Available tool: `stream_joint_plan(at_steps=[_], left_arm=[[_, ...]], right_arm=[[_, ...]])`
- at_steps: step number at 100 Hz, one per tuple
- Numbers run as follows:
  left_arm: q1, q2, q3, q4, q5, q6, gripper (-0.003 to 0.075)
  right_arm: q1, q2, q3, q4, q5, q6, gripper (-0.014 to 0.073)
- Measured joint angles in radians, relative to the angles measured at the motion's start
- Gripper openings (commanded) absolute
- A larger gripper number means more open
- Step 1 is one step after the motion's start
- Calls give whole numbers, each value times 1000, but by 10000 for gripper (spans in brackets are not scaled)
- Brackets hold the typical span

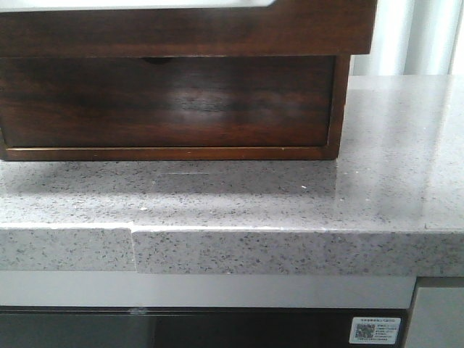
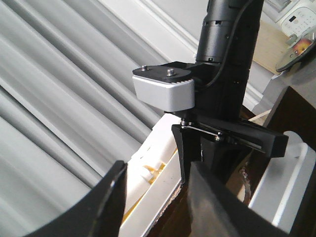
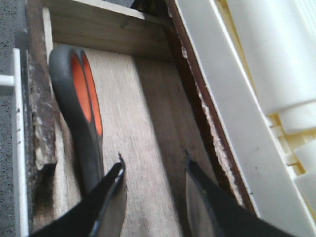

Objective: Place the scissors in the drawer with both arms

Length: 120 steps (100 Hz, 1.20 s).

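Speckled grey counter (image 1: 239, 196) fills the foreground of the front view, its near edge running across the frame, with the dark glossy wooden box (image 1: 167, 101) standing toward the far left corner; neither arm appears in that view. Right wrist view: the right tool (image 3: 153, 180) hangs open and empty over the pale plank floor of the drawer (image 3: 143, 123), which appears pulled out. The scissors (image 3: 81, 113) lie inside the drawer, tight along one side wall, just beside one finger of the right tool and not between the fingers. Their long axis runs parallel to that wall and roughly in line with the fingers. Only the grey handle loops with orange lining show; the blades are hidden behind the finger. Left wrist view: the left tool (image 2: 155, 190) is open and grips nothing, held up beside the right arm (image 2: 224, 74), above white plastic parts. The right arm is clearly the nearer to the scissors. Judgement: the scissors are placed; what remains is withdrawal and closing the drawer.
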Motion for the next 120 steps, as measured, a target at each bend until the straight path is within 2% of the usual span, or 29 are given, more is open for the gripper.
stream_joint_plan(at_steps=[10,23,36,54,75,102,120], left_arm=[[0,-40,0,0,5,0,274],[0,-121,0,-4,52,-4,254],[0,-216,0,-28,133,-46,173],[0,-321,0,-42,250,-209,-17],[0,-377,16,-62,355,-357,-18],[0,-380,147,-266,331,-374,-18],[0,-380,233,-338,323,-374,-19]], right_arm=[[0,-18,0,0,26,21,139],[0,-75,0,0,77,73,-81],[0,-147,0,4,131,154,-68],[0,-259,56,8,128,277,-68],[0,-440,241,85,-20,327,-68],[0,-754,626,160,-268,332,-68],[0,-994,873,177,-337,334,-68]])
